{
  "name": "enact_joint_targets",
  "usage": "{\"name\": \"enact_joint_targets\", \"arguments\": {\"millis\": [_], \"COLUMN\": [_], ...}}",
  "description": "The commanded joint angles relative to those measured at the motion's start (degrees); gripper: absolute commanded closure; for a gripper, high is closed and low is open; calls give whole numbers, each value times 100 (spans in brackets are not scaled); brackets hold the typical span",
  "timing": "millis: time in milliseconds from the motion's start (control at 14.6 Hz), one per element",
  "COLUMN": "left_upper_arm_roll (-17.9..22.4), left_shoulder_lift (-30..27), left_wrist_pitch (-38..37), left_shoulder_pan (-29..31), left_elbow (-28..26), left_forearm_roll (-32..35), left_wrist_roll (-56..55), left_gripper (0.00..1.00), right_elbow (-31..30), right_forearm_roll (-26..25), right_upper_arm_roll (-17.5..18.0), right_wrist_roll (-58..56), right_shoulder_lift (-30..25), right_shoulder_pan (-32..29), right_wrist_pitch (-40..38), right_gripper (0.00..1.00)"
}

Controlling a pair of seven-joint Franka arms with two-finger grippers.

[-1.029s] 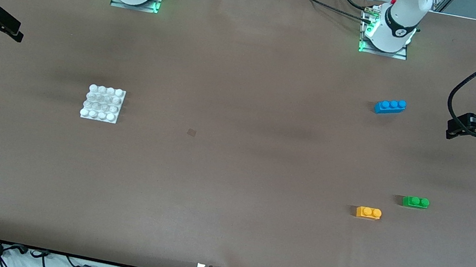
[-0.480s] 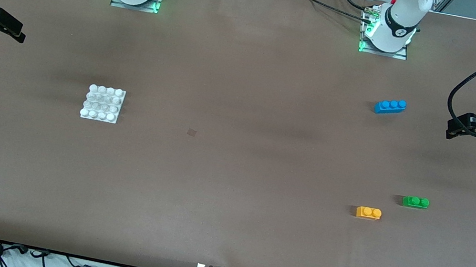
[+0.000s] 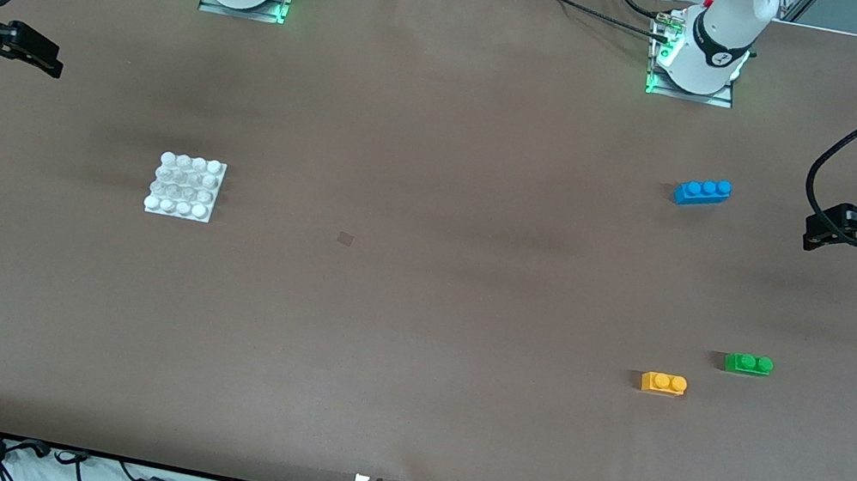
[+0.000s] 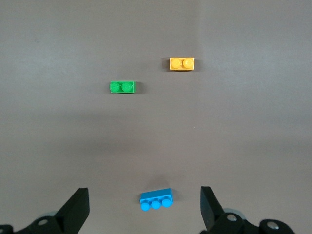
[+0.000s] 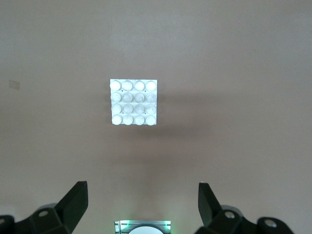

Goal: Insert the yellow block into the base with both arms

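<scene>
The yellow block (image 3: 664, 384) lies flat on the brown surface (image 3: 409, 359) toward the left arm's end, studs up, nothing touching it. The green brick (image 3: 748, 364) sits near it, a little farther from the front camera and closer to that end's edge; the two are apart. The blue brick (image 3: 702, 191) lies well apart from both, farther from the front camera and slightly skewed. The left wrist view shows all three: the yellow block (image 4: 182, 64), the green brick (image 4: 122, 87) and the blue brick (image 4: 156, 200).

The base (image 3: 185, 187) rests flat toward the right arm's end, studs up, well apart from the bricks; in the right wrist view the base (image 5: 134, 102) is seen alone on the bare surface.

The left gripper (image 3: 817, 232) hangs over the surface's edge at the left arm's end, jaws spread wide and holding nothing. The right gripper (image 3: 45, 59) hangs over the edge at the right arm's end, its jaws likewise wide apart and empty.
</scene>
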Motion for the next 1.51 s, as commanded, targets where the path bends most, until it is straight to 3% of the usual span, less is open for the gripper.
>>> {"name": "enact_joint_targets", "arguments": {"millis": [0,206,411,617,891,1097,1440], "left_upper_arm_roll": [-48,-48,-48,-48,-48,-48,-48], "left_shoulder_lift": [-15,-15,-15,-15,-15,-15,-15], "left_wrist_pitch": [-107,-99,-108,-108,-108,-108,-108], "left_shoulder_pan": [36,36,36,36,44,36,44], "left_elbow": [82,82,82,82,82,82,82], "left_forearm_roll": [65,65,65,65,65,65,65], "left_wrist_roll": [-5,-5,-5,-5,-5,-5,-5], "left_gripper": [0,0,0,0,0,0,0], "right_elbow": [98,133,440,309,-392,-1437,-3028], "right_forearm_roll": [-68,11,-32,11,29,38,47], "right_upper_arm_roll": [-8,-8,-17,-17,-8,-35,-35], "right_wrist_roll": [-36,7,-27,-28,-28,-19,-19], "right_shoulder_lift": [22,66,478,953,1015,1050,1199], "right_shoulder_pan": [137,243,349,375,490,358,42], "right_wrist_pitch": [-268,-647,-682,-473,659,2362,4429], "right_gripper": [0,0,0,0,0,0,0]}}
